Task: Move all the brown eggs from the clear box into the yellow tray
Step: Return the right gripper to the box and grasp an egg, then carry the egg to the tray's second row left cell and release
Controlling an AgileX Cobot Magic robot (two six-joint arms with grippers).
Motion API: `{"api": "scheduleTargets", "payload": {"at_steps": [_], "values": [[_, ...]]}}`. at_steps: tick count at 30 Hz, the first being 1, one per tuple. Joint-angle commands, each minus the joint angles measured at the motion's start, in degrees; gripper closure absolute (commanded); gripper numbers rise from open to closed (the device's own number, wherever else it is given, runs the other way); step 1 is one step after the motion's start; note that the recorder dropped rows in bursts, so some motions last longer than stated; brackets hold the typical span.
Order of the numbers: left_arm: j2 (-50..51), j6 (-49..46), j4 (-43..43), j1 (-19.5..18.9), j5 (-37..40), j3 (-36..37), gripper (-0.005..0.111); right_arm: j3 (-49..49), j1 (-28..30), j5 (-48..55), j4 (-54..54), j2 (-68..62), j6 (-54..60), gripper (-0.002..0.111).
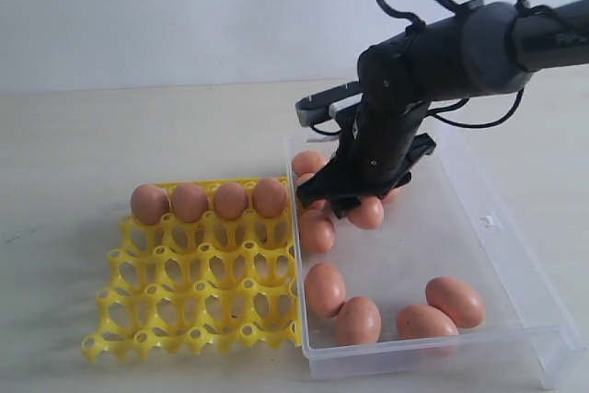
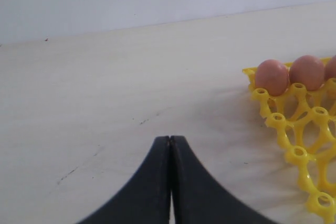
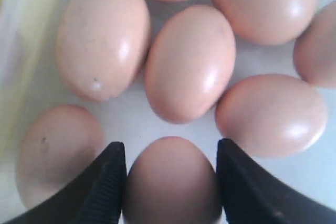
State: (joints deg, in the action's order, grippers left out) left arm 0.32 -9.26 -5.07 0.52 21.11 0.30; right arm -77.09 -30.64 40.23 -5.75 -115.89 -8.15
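The clear box [image 1: 520, 269] lies right of the yellow tray [image 1: 184, 312]. Several brown eggs [image 1: 210, 201] fill the tray's far row, and a few of them [image 2: 272, 76] show in the left wrist view too. More brown eggs [image 1: 425, 310] lie loose in the box. My right gripper [image 1: 362, 202] hangs over the box's far left part. Its two fingers press both sides of one brown egg [image 3: 170, 182]; the gripper [image 3: 170, 144] is shut on it, with other eggs [image 3: 189, 61] lying just beyond. My left gripper [image 2: 170, 139] is shut and empty over bare table, left of the tray's corner [image 2: 294, 153].
The pale table [image 1: 92, 154] stretches round the tray and box. The box's long left wall [image 1: 296, 255] touches the tray's right edge. The right arm [image 1: 460, 48] reaches in from the upper right.
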Motion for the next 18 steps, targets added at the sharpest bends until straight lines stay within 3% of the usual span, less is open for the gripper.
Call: {"api": "scheduleTargets", "payload": {"at_steps": [1, 5, 7, 12, 18], "values": [[-0.32, 0.27, -0.21, 0.08, -0.45, -0.30, 0.107, 7.11, -1.47, -19.60, 4.08, 10.22, 2.67, 0.108], [-0.32, 0.27, -0.21, 0.08, -0.45, -0.30, 0.107, 16.27, -8.00, -43.88, 7.34, 13.88, 5.36, 0.108], [-0.32, 0.27, -0.21, 0.08, -0.45, -0.30, 0.107, 17.47, -11.22, -50.79, 5.75, 12.97, 2.07, 0.108], [-0.32, 0.27, -0.21, 0.08, -0.45, -0.30, 0.107, 17.47, -14.31, -71.66, -18.37, 5.88, -27.84, 0.108], [-0.32, 0.27, -0.21, 0.08, -0.45, -0.30, 0.107, 17.15, -14.31, -81.03, -24.79, -0.71, -37.45, 0.108]]}}
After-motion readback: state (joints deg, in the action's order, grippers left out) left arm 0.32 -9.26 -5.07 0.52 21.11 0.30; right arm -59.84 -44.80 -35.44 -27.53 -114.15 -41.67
